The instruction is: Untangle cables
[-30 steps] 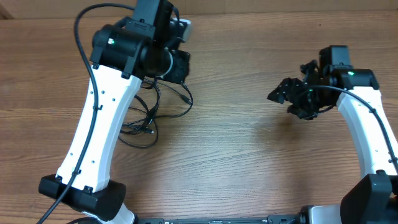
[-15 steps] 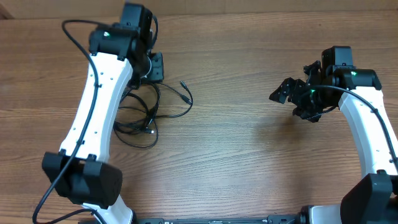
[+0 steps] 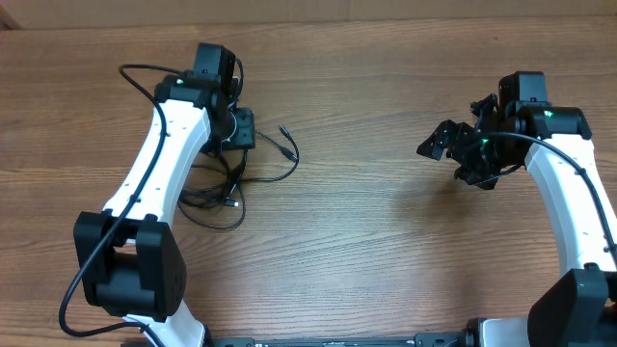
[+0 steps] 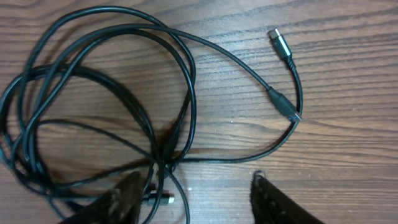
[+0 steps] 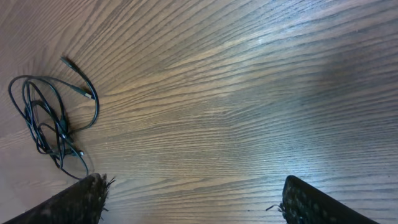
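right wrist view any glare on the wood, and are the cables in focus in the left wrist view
Right wrist: a pale sheen runs across the table, no blown-out glare; the cables are small but legible. Left wrist: cables crisp with faint shadows; the left gripper at the bottom edge is dark and soft.

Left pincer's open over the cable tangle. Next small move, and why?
Probably lower the left pincer and close on the bunched crossing just ahead of it. It is open and empty, the cables knot together there, and the plug ends lie free to the side.
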`<state>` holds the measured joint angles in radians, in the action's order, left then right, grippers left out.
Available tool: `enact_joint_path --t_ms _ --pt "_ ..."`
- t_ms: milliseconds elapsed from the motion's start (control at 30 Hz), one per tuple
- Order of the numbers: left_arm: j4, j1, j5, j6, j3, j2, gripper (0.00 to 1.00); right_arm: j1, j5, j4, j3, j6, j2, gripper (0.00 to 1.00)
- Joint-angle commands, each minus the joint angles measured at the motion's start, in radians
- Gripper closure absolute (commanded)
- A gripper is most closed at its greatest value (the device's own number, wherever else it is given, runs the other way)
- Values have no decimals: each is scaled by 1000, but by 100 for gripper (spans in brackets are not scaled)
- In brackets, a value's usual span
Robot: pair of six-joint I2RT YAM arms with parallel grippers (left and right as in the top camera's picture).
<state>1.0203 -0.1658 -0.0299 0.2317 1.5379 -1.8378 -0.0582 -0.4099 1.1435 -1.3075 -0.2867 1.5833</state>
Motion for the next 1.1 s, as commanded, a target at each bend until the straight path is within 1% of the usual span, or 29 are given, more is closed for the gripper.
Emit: enact_joint_path --t_ms 0,33,100,200,333,533,600,733,867,1067 --pt "-28 5 -15 -64 -39 -6 41 4 9 -6 -1 8 1 11" --pt "-40 8 -19 -88 -49 -6 38 4 9 -6 -1 8 1 11" --pt "-66 10 -23 -129 -68 -6 37 4 10 -6 -1 8 1 11" --pt "-96 10 -27 -157 -99 -6 33 4 21 -10 -1 8 1 10" --pt "-148 10 -21 -169 -164 -6 34 4 24 -10 -1 8 1 9" --pt "-277 16 -23 -168 -252 -6 35 4 24 -11 -1 8 1 9" --pt "-328 12 -23 -150 -287 -6 38 4 24 -12 -1 8 1 9" --pt "-434 -4 1 -108 -349 -6 49 4 28 -11 -1 8 1 9" --pt "-523 -16 43 -60 -400 -6 51 4 28 -11 -1 27 1 8" --pt "-595 -37 79 -52 -438 -6 56 4 27 -11 -1 27 1 8"
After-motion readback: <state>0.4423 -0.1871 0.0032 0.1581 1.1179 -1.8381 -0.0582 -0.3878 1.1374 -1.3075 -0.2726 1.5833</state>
